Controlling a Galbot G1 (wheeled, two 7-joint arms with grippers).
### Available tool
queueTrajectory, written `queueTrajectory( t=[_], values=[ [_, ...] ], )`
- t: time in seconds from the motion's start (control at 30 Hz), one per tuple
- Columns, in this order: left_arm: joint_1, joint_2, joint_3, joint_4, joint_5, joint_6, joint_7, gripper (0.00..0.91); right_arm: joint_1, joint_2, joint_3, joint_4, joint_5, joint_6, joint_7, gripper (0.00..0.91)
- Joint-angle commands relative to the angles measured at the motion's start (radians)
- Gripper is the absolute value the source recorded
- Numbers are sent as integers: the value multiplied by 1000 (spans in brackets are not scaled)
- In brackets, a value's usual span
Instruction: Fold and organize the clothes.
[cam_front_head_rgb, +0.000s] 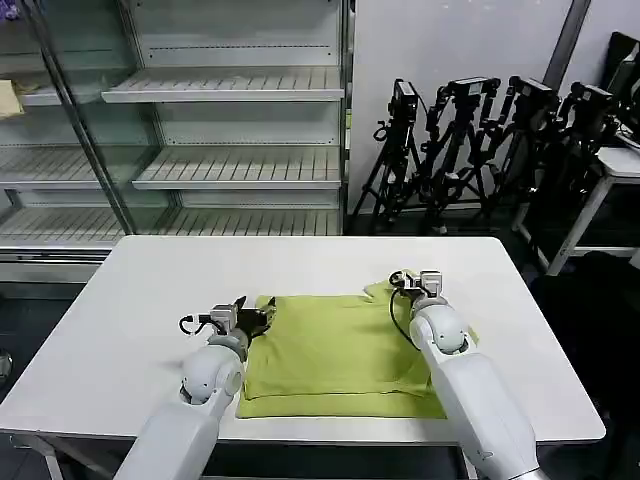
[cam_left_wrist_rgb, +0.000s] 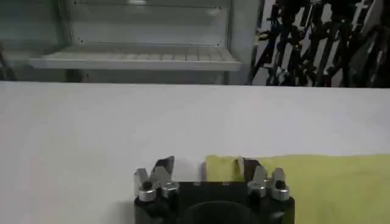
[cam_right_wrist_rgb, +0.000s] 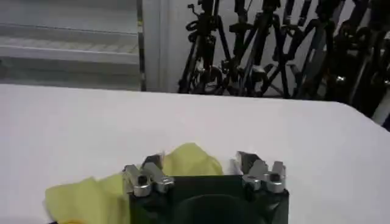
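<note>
Head view: one lime yellow-green cotton T-shirt (cam_front_head_rgb: 335, 355) lies on the white rectangular table (cam_front_head_rgb: 130, 300), folded into a rough rectangle at the near middle of the tabletop, its near edge close to the table's front edge. The plain side faces up. A raised, crumpled bit of fabric stands at the garment's far right corner.

Left gripper (cam_front_head_rgb: 262, 317) sits low at the shirt's far left corner, arm reaching in from the near left. Left wrist view shows its two fingers spread apart, one finger (cam_left_wrist_rgb: 163, 167) over bare table just beside the cloth edge, the other at the edge of the yellow fabric (cam_left_wrist_rgb: 317, 182). Nothing is clamped between them. Whether the fingertips touch the tabletop cannot be told.

Right gripper (cam_front_head_rgb: 412, 280) sits at the shirt's far right corner, by the crumpled fabric. Right wrist view shows its fingers parted, with a bunched hump of the yellow cloth (cam_right_wrist_rgb: 189, 161) rising beside one finger (cam_right_wrist_rgb: 152, 165) and the other finger over bare white table. The fabric lies partly within the gap, but the fingers are not closed on it.

Behind the table stand pale metal shelving racks (cam_front_head_rgb: 230, 90) on the left and a row of black camera tripods (cam_front_head_rgb: 480, 140) against the wall on the right.
</note>
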Motion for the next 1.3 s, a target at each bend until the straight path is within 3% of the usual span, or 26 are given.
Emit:
queueTrajectory(
  t=[0.03,0.3,0.43,0.53,0.67,1.3],
  values=[
    [1,-1,5,21,-16,4,8,50,1,10,-9,-19,52,-4,-2,0],
    [13,0,1,12,-66,2,34,40,-5,13,-12,-12,35,12,-14,0],
    [19,2,-1,-11,-60,-3,49,40,-12,15,-12,3,19,67,-12,0],
    [22,4,-2,-34,-58,-23,51,40,-17,12,-10,24,5,150,-13,0],
    [25,8,-13,-60,-59,-43,49,50,-25,4,1,66,3,189,2,0],
    [159,85,-66,-295,-81,-35,52,40,-194,-76,75,397,6,141,0,0]
  ],
)
